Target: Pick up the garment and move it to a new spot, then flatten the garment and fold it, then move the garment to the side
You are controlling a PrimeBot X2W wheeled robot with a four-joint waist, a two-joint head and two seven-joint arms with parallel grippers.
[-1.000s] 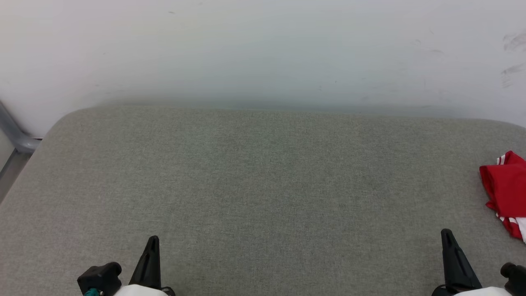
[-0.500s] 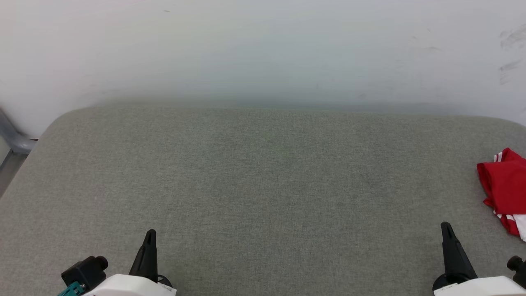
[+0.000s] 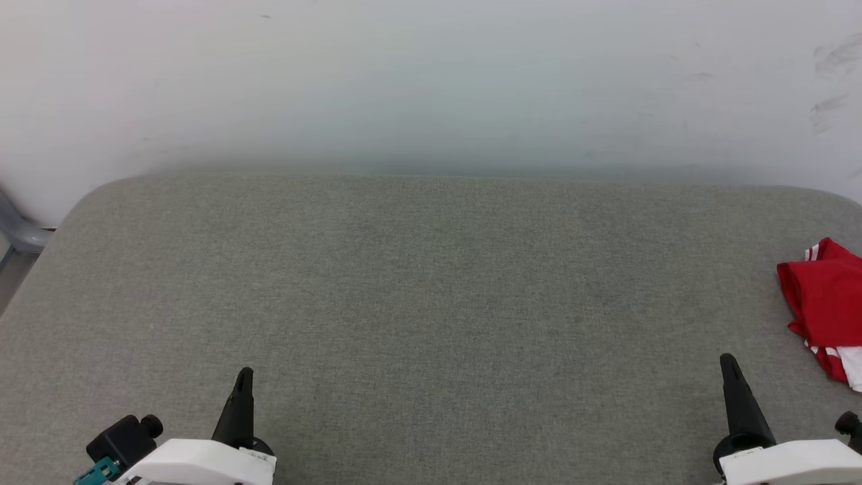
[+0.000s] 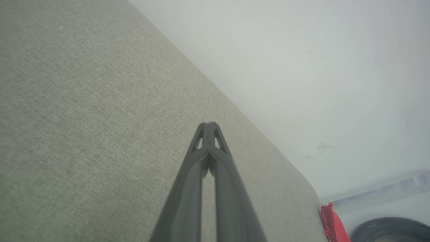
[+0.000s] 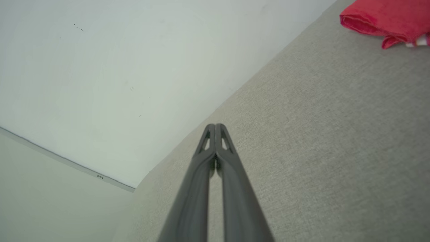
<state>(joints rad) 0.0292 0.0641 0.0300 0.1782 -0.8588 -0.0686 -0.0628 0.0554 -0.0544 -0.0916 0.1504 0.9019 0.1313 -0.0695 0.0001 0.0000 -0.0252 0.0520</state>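
The garment, red with white striped trim, lies folded at the far right edge of the grey cushioned surface, partly cut off by the head view's border. A red edge of the garment also shows in the left wrist view, and the garment appears at the top right of the right wrist view. My left gripper sits at the lower left, shut and empty, its tips together. My right gripper stands at the lower right, shut and empty, short of the garment and to its left.
A pale wall rises behind the surface's far edge. A grey metal bar shows at the far left beyond the rounded corner. A dark round object lies past the surface's right end.
The head view has shifted: the surface and garment sit slightly higher and further left in the picture. Both arms show more of their white forearms, fingers still shut.
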